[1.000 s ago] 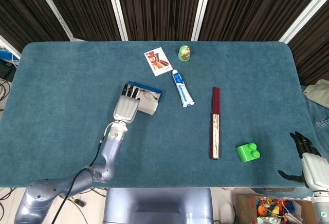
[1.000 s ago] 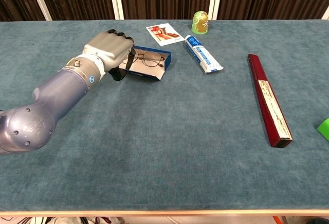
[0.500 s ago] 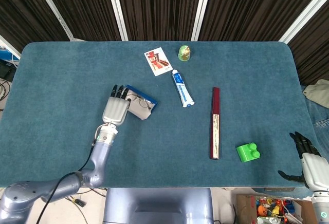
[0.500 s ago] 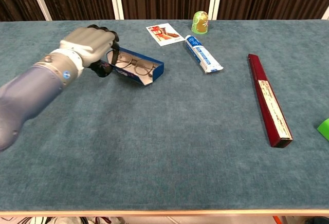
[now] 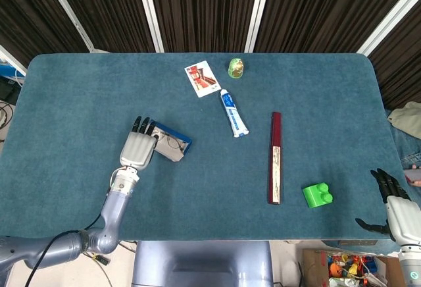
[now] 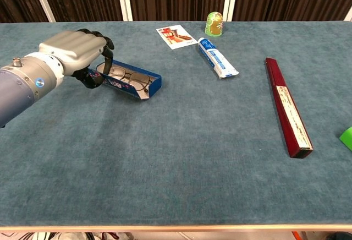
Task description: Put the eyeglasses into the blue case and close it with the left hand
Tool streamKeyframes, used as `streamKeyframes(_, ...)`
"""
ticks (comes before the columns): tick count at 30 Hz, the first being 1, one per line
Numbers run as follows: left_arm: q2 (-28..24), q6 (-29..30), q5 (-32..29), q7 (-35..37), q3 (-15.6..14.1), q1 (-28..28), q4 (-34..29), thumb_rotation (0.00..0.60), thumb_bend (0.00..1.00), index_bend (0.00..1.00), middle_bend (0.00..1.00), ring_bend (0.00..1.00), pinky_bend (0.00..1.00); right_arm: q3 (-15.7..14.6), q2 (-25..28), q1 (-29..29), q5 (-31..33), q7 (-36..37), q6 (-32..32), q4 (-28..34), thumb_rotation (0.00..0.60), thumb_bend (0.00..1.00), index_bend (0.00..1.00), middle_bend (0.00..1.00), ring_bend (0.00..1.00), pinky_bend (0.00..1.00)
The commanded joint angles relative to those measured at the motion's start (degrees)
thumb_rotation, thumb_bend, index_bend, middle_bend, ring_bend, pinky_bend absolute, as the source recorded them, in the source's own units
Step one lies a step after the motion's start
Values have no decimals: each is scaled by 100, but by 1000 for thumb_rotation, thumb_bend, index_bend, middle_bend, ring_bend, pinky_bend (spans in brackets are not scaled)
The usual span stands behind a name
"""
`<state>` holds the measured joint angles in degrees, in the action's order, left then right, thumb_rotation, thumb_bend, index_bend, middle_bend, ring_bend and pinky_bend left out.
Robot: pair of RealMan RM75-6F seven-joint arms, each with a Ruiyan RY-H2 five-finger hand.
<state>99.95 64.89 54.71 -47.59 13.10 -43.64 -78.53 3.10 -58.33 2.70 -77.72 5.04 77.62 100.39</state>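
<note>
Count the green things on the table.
2: a green block near the front right edge, and a small green figurine at the back, right of the card.

No wording can be read in either view. The toothpaste tube point(image 6: 218, 58) near the table's point(image 6: 176, 157) far edge bears blue print too small to make out, the card point(image 6: 176, 36) beside it shows only a red picture, and the label on the dark red box point(image 6: 288, 107) is blurred.
</note>
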Motion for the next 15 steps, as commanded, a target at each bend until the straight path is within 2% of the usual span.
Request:
streamKeyframes(1, 32, -53, -165, -209, 119, -163, -34, 600, 438, 589, 137, 32, 36, -2, 1, 1, 4, 0, -6, 2, 600, 107, 0, 0, 5, 168)
streamKeyframes(15, 250, -232, -548, -558, 339, -616, 426, 600, 437, 590, 137, 32, 35, -4, 2, 8, 33, -15, -33, 17, 600, 107, 0, 0, 4, 168)
